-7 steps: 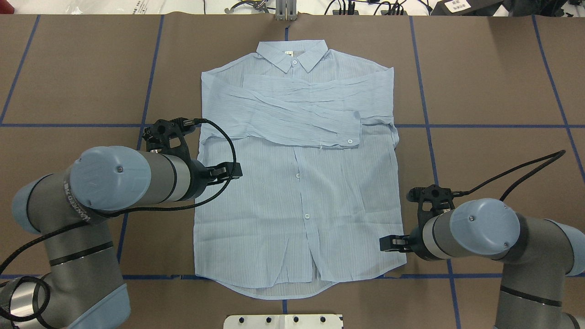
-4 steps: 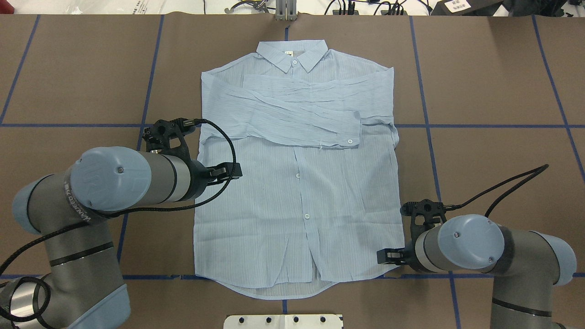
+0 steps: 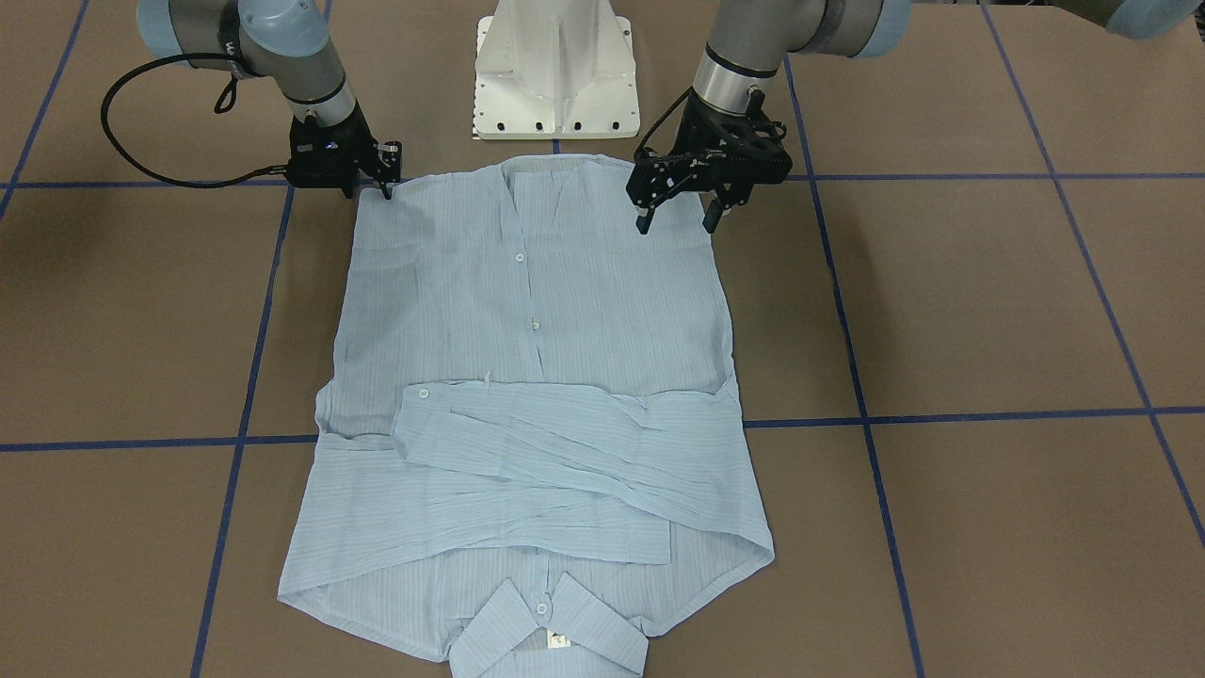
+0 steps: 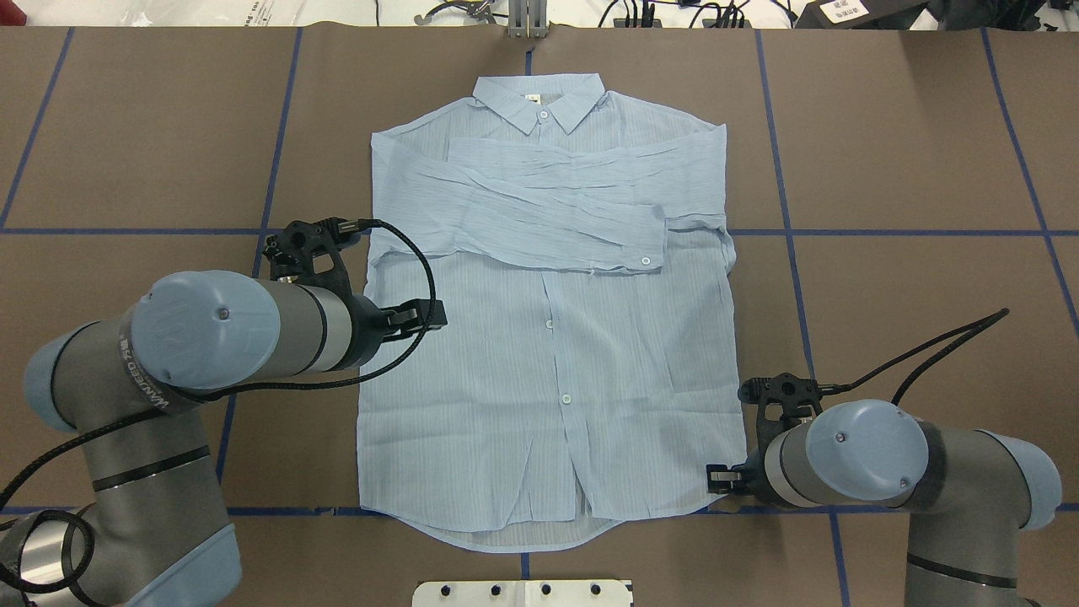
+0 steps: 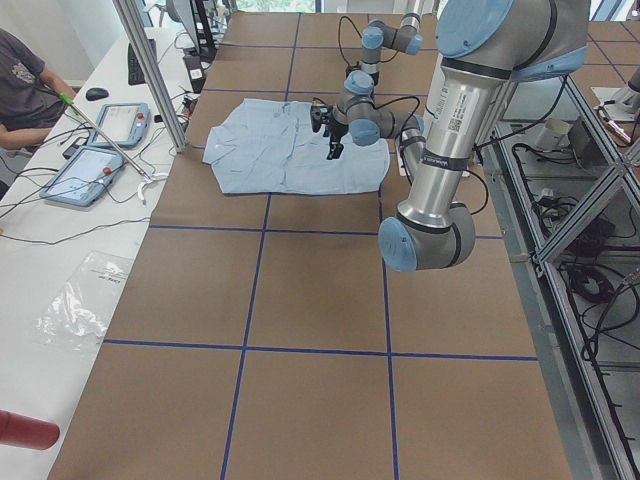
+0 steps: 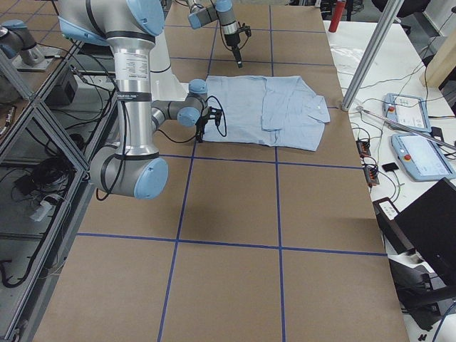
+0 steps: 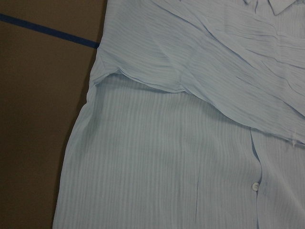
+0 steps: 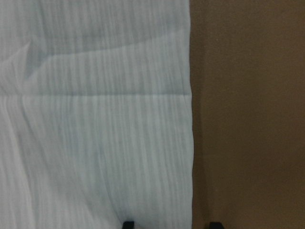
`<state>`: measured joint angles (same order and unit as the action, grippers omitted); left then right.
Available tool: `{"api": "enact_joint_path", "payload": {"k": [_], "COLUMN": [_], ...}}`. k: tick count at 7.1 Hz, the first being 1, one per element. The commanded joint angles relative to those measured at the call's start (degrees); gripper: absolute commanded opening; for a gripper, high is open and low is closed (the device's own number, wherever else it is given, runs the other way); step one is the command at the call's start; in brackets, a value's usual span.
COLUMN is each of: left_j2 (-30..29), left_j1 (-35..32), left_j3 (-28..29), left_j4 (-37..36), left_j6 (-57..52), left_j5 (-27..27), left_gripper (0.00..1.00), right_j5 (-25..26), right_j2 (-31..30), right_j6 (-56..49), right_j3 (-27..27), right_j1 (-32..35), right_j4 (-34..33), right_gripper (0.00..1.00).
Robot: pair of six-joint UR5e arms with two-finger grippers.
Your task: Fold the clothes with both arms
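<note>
Pale-blue striped shirt (image 4: pixel 548 379) flat on surface (image 4: pixel 885 152) — left claw (image 3: pixel 676 224) open over mid-body, right claw (image 8: pixel 171 224) open, straddling right edge.

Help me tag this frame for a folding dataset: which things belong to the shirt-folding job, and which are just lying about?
Job in hand:
- pale-blue shirt, sleeves already folded across the chest
- left gripper, open over the shirt
- right gripper, open astride the shirt's side edge

Lying about:
- white pedestal base
- handheld tablets on the side bench
- clear plastic bag
</note>
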<state>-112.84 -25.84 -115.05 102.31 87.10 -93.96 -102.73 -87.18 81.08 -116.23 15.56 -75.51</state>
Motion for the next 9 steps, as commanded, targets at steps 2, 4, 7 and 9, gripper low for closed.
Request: {"api": "enact_joint_path", "payload": {"k": [2,4,7,9], "left_j2": [-0.1,-0.19,-0.1,-0.19], "left_j1": [0.0,0.0,-0.09,-0.09], "left_j3": [0.0,-0.08,0.0,0.0], "left_j4": [0.0,0.0,0.0,0.0], "left_j6": [0.0,0.0,0.0,0.0], "left_j5": [0.0,0.09,0.09,0.09], "left_gripper": [0.99,0.99,0.99,0.99], "right_j5": [-0.19,-0.27,-0.19,-0.1], "right_j2": [-0.36,-0.19,0.34,0.34], "right_j6": [0.04,0.04,0.04,0.04], "right_j3": [-0.4,-0.31,-0.31,-0.66], "right_j1": [0.17,0.26,0.17,0.26], "right_j4": [0.01,0.01,0.1,0.36], "right_gripper": [0.51,0.51,0.51,0.51]}}
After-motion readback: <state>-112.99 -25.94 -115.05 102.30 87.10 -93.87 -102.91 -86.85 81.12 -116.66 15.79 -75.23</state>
